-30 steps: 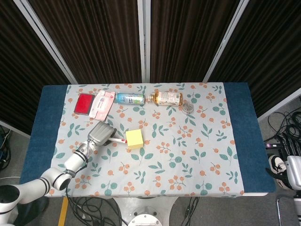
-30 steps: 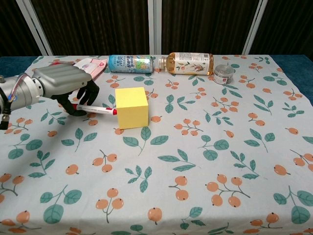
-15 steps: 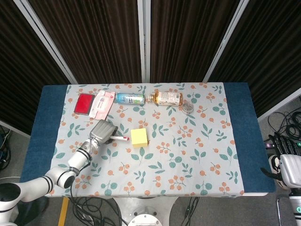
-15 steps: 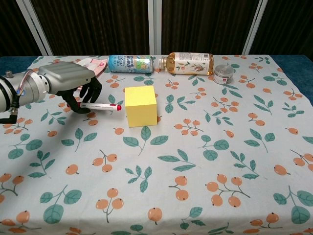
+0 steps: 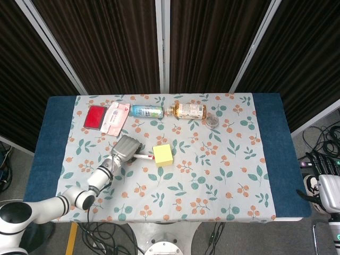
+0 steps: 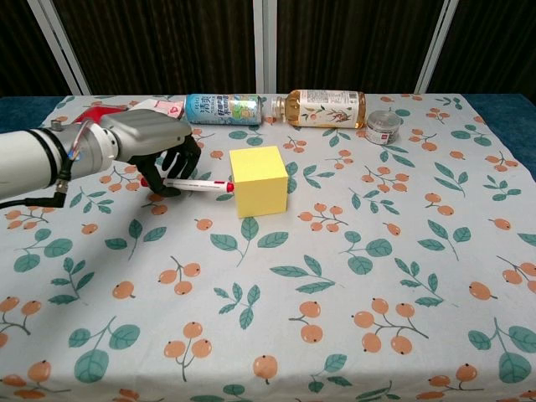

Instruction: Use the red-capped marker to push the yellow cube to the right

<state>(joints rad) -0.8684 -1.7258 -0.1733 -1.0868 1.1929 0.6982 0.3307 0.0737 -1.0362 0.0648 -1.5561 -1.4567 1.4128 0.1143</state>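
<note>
The yellow cube (image 5: 162, 155) (image 6: 260, 179) sits on the floral tablecloth left of the table's middle. My left hand (image 5: 126, 149) (image 6: 155, 144) grips a white marker (image 6: 194, 185) with a red cap (image 6: 229, 188), held level just above the cloth. The capped tip points right and touches the cube's left face. In the head view the marker (image 5: 140, 156) shows as a short white stick between hand and cube. Only the head view shows my right hand; it stands at the far right edge.
Along the back lie a red box (image 5: 96, 116), a pink packet (image 5: 115, 118), a blue can (image 5: 146, 111) (image 6: 222, 109), a tea bottle (image 5: 188, 111) (image 6: 325, 108) and a small tin (image 5: 212, 121) (image 6: 383, 127). Flowered cloth stretches right of the cube.
My left hand has moved right with the marker, and the yellow cube has slid right across the cloth ahead of the red cap.
</note>
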